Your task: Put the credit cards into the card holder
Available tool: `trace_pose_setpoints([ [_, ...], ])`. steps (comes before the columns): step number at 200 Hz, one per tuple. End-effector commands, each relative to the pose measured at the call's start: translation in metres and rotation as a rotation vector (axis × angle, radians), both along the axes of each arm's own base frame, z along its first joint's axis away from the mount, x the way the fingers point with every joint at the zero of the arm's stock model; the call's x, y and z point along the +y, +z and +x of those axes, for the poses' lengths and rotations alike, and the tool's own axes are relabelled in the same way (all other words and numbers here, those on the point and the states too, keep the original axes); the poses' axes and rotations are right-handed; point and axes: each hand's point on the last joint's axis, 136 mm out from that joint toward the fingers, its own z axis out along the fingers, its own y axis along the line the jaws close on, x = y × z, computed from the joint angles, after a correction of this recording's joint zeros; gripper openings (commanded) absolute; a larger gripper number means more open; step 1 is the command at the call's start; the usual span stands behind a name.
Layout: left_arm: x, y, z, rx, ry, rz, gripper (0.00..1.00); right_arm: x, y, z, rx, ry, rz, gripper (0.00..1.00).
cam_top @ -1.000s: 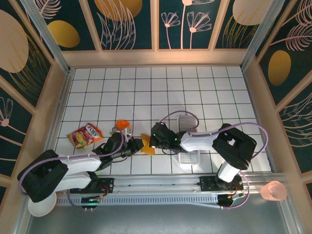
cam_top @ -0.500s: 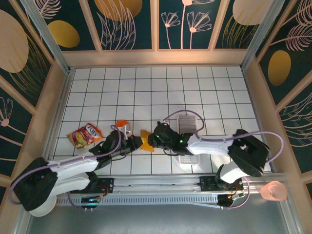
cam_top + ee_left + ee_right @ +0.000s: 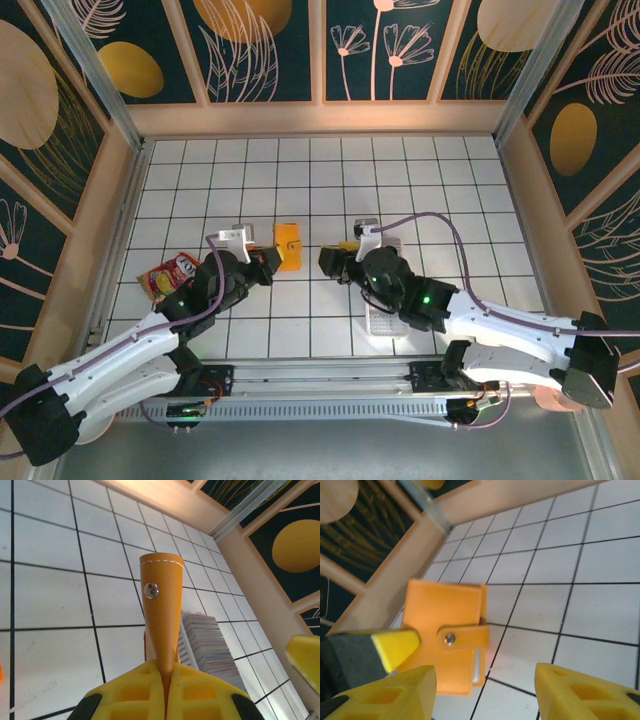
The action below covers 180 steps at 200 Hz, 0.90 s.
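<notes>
Left hand (image 3: pixel 165 674), seen from its own wrist: the two yellow fingers (image 3: pixel 135 685) are pressed together on the near edge of the card holder (image 3: pixel 162 615), which stands edge-on between them and runs away from the camera, a metal snap (image 3: pixel 151 590) on its clasp tab. Beyond and to the right of the holder, the credit cards (image 3: pixel 207 642) appear as a dense row of grey-white stripes. They are well apart from the holder but a pale card-like edge shows inside it. Right hand (image 3: pixel 485 681), seen from its wrist: the yellow fingers (image 3: pixel 405 690) are spread wide, with nothing between them. Farther on lies the flat face of the orange-tan holder, folded shut with the tab snapped over it. A yellow fingertip of the left hand meets its left edge. Overhead view: the long clear tray (image 3: pixel 382 322) sits nearest the arm bases, partly under the right arm. The two hands face each other over the white gridded desk (image 3: pixel 400 180), the holder just beyond the left one. A red-yellow snack packet (image 3: pixel 172 277) lies to the left.
</notes>
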Motion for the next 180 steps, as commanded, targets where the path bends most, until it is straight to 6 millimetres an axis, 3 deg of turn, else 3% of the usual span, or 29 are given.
trace_pose_setpoints([
  [1, -0.010, 0.035, -0.002, -0.107, -0.062, -0.036, 0.00, 0.019, 0.011, -0.008, 0.056, 0.168, 0.041, 0.52],
  [17, -0.014, 0.045, -0.005, -0.126, -0.087, -0.070, 0.00, 0.026, 0.013, -0.009, 0.151, 0.225, 0.130, 0.46],
  [41, -0.015, 0.047, -0.006, -0.133, -0.093, -0.080, 0.00, 0.038, 0.019, -0.015, 0.175, 0.290, 0.193, 0.46],
  [86, -0.022, 0.046, -0.008, -0.118, -0.126, -0.102, 0.00, 0.055, 0.012, -0.012, 0.210, 0.321, 0.160, 0.44],
  [180, -0.028, 0.046, -0.014, -0.098, -0.169, -0.119, 0.00, 0.062, -0.005, 0.006, 0.226, 0.262, 0.067, 0.50],
])
